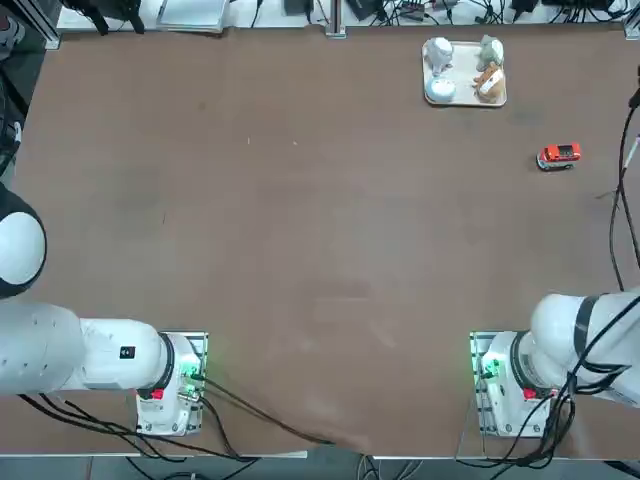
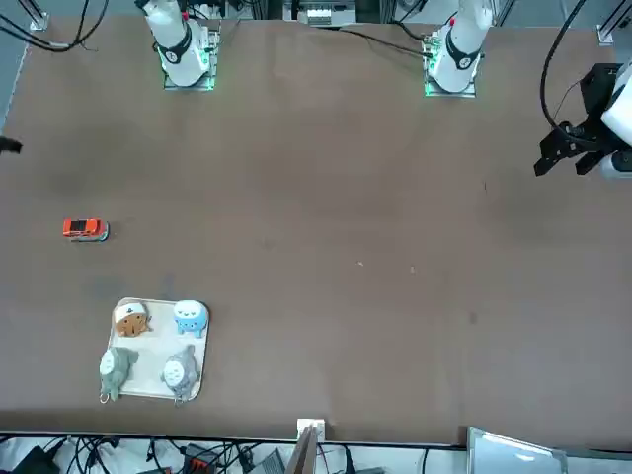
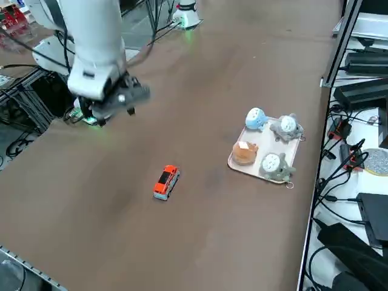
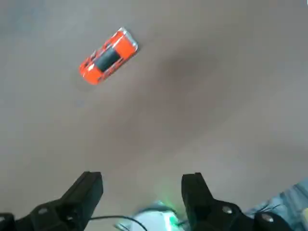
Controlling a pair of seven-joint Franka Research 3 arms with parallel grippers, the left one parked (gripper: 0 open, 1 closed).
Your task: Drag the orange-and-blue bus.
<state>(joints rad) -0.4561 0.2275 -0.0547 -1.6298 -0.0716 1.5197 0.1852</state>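
The right gripper (image 4: 142, 192) hangs above the brown table (image 1: 300, 250), fingers spread wide and holding nothing. The orange-and-blue bus (image 4: 109, 56) sits well apart from it, near a tray of figurines (image 3: 265, 147).

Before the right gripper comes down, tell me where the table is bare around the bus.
The orange-and-blue bus stands alone, brown table bare all around it. Only the tray of figurines crowds the far edge beside it. The right gripper, open, hangs above bare table, short of the bus.
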